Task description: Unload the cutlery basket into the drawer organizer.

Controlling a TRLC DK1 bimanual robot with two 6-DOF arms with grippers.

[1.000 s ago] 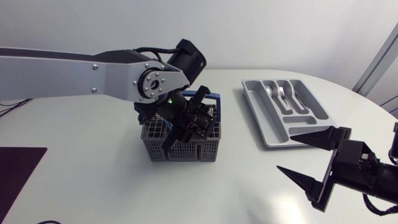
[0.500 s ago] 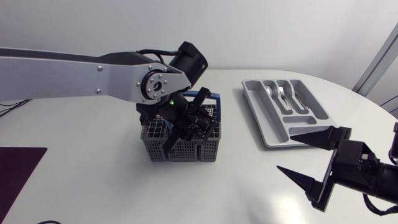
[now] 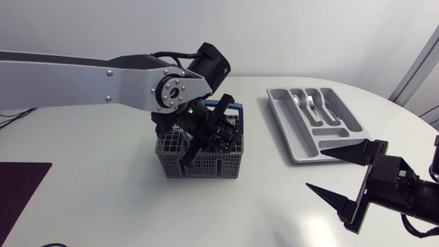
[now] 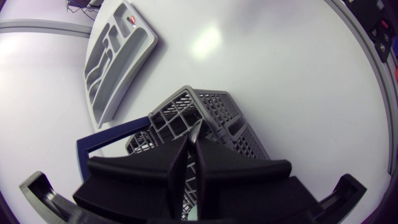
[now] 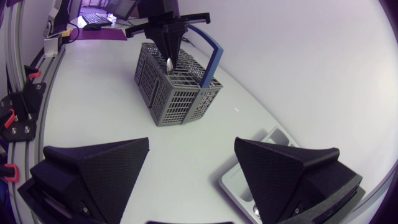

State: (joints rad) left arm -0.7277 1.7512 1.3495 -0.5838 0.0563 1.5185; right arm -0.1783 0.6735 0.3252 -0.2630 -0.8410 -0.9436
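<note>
Left gripper pinches a shiny piece of cutlery (type unclear) above the basket; right gripper gapes wide, near right, beside the organizer.

The head camera looks down on the table. Both wrist cameras face the cutlery basket, left close, right distant.

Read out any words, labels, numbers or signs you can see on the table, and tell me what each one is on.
No readable text anywhere: none on the basket, the organizer or the left arm.
Red mark at one end of the organizer: too small to read.
Green light on the left arm: a light only, no writing.
</note>
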